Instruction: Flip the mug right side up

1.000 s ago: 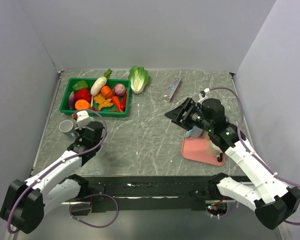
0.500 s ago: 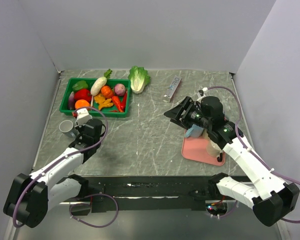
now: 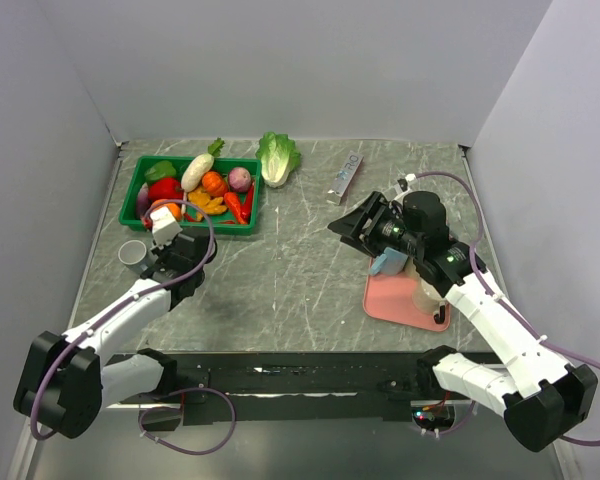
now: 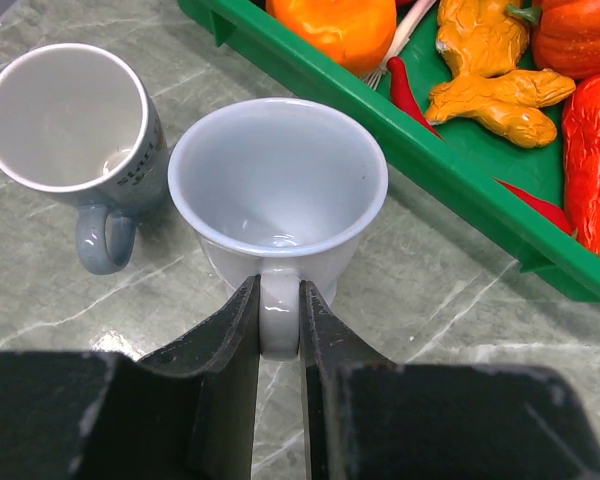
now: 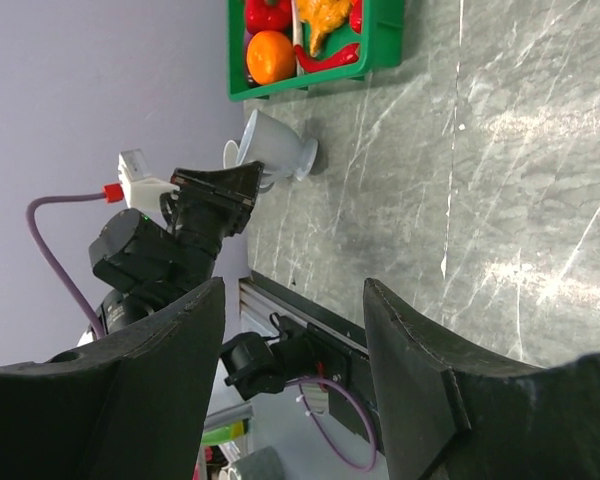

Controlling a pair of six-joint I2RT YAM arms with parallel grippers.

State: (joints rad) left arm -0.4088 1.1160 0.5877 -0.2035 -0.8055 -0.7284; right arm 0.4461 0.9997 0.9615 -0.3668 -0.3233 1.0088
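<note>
Mug (image 4: 277,190) is mouth-up at the centre of the left wrist view, just beside the grey mug (image 4: 70,125) at upper left and the green tray (image 4: 450,190) running to the right edge. Over the last second the left gripper has barely moved in the overhead frame, so the turn looks done and only letting go remains. The left gripper (image 4: 278,295) is pinched tight on the handle. The right gripper (image 5: 292,300) hangs at the right of the overhead view, fingers apart, holding nothing.
</note>
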